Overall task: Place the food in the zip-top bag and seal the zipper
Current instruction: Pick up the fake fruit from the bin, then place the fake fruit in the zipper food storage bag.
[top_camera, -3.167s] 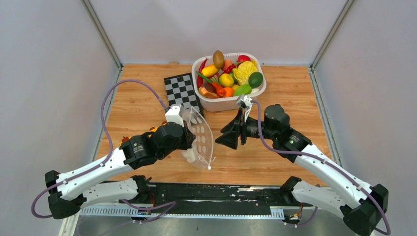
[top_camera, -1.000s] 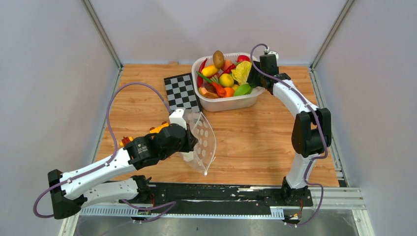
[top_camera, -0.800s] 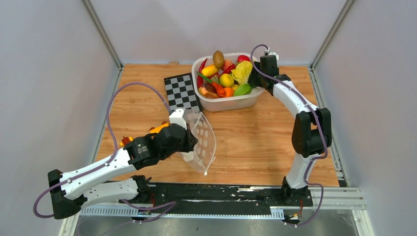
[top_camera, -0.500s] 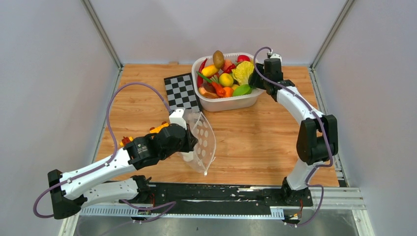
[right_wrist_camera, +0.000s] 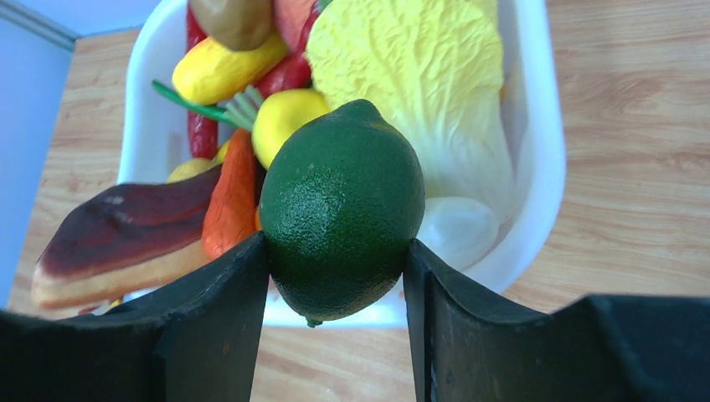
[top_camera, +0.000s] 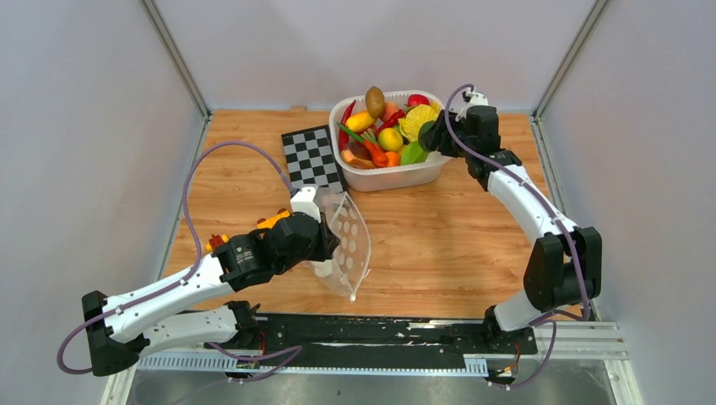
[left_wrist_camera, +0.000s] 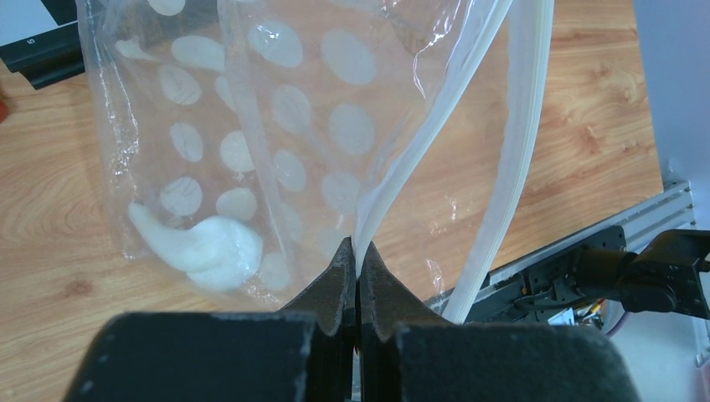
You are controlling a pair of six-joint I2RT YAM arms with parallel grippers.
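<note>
The left gripper (left_wrist_camera: 357, 251) pinches one lip of the zipper (left_wrist_camera: 419, 159) to hold the near bag (left_wrist_camera: 276, 126) open, while the right gripper (right_wrist_camera: 335, 251) clamps a lime (right_wrist_camera: 343, 201) above the far tub (right_wrist_camera: 536, 167), ready to carry.

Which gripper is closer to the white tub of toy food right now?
Right. The right gripper holds a green lime at the white tub's rim; the left gripper is well away toward the arm bases, pinching the zipper of the zip-top bag.
</note>
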